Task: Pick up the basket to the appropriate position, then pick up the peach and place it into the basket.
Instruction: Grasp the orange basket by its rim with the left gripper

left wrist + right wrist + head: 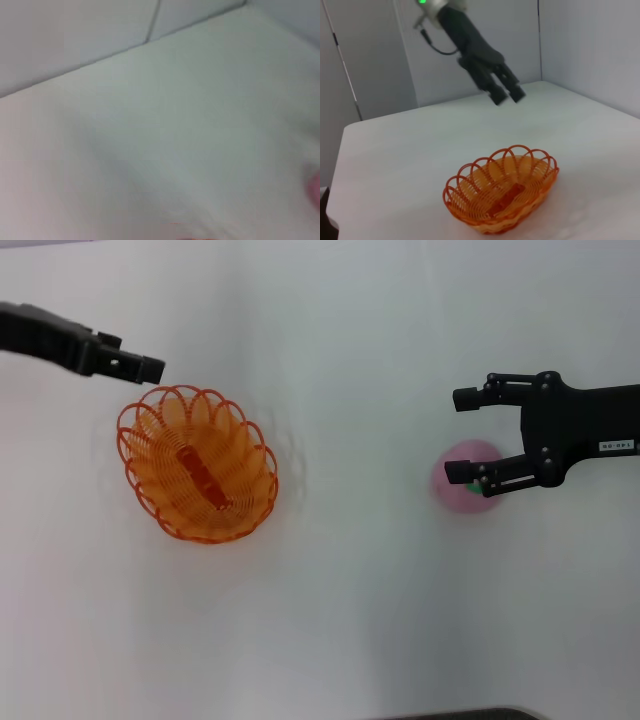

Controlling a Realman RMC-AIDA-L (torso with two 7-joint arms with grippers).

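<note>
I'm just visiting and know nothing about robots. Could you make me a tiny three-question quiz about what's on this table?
1. True or false: the peach already lies in the basket.
2. Which gripper is over the peach: A) left gripper B) right gripper?
3. Fill in: the basket stands ____ on the table.

Key: 1 false, it sits apart on the table. 2 B, open around it. 3 upright; it holds nothing.

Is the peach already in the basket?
No: in the head view the basket holds nothing, and the peach sits on the table far to its right, beneath the open right gripper.
</note>
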